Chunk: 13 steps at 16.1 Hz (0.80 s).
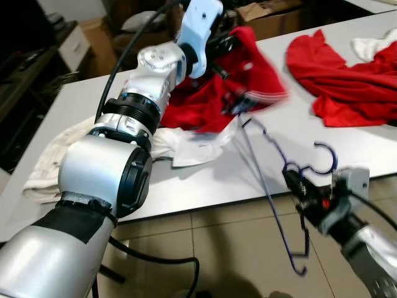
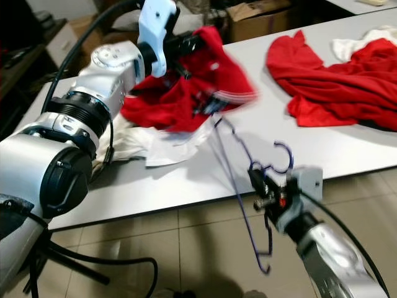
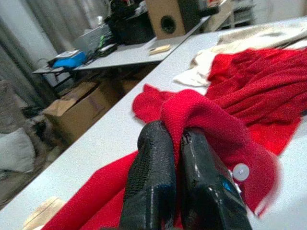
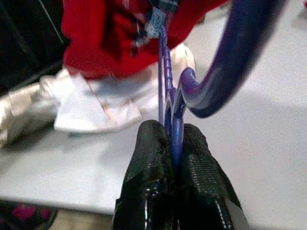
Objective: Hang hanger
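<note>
I'm holding the left gripper [image 1: 228, 45] up over the table [image 1: 347, 155], its fingers [image 3: 153, 191] pressed together on a fold of the red shirt [image 1: 211, 99], so the cloth is hanging below and to the right of that pincer. The shirt's lower edge is blurring, so I judge it is swinging.

Further right and lower, off the table's near edge, I'm keeping the right gripper [image 1: 296, 186] closed on the neck of the blue hanger [image 1: 273, 198], just under its hook. From that pincer the hanger's long axis is running up and leftward: one shoulder tip is reaching toward the shirt's collar, touching or just beside it, I cannot tell which; the other end is dangling down over the floor.

The shirt's opening lies up and left of the right pincer, so I judge the coming move is a push along that axis.
</note>
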Available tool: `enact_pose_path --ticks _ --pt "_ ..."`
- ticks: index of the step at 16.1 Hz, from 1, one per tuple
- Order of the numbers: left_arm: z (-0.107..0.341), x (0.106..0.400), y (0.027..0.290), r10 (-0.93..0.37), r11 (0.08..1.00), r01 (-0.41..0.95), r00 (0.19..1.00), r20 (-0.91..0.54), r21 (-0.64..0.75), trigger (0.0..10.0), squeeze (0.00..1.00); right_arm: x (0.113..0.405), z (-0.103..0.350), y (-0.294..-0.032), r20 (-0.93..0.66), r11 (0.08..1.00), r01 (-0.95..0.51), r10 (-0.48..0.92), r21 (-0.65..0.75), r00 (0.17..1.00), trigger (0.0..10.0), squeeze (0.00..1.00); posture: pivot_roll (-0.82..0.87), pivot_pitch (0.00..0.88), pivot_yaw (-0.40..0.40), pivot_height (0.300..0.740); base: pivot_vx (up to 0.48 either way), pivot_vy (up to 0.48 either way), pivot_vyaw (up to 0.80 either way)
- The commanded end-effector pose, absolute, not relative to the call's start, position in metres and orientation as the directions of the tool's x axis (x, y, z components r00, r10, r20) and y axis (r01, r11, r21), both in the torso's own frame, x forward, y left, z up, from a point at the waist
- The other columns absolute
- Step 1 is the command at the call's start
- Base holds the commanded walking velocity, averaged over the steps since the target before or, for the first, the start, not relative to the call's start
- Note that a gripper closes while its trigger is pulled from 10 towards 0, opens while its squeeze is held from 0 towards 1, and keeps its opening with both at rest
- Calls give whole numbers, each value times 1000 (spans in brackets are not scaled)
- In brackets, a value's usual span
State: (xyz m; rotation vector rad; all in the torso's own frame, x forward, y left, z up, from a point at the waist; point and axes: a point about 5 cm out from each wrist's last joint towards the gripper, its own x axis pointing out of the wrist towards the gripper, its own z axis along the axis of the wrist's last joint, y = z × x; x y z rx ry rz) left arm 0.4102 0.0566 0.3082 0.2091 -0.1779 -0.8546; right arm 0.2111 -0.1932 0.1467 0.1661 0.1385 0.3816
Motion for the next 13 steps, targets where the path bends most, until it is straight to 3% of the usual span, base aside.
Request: enact_pose_path --ticks 1,3,8,11,13 --pt "312 409 62 -779 621 742 621 90 253 0 0 215 149 -190 -70 905 -371 392 206 917 10000 0 -227 0 198 740 0 0 0" --pt "306 407 67 -781 622 749 615 110 230 0 0 222 154 -182 -25 882 -412 428 227 903 10000 0 -205 0 183 740 0 0 0" --pt "306 408 83 -705 708 670 688 171 225 0 0 223 157 -168 27 816 -510 524 272 852 10000 0 -182 0 165 740 0 0 0" --pt "316 396 79 -737 671 717 621 267 188 0 0 227 139 -167 -102 813 -494 544 308 833 10000 0 -178 0 165 740 0 0 0" --pt "317 381 70 -793 587 798 534 294 135 0 0 235 134 -163 -135 810 -496 555 313 821 10000 0 -175 0 163 740 0 0 0"
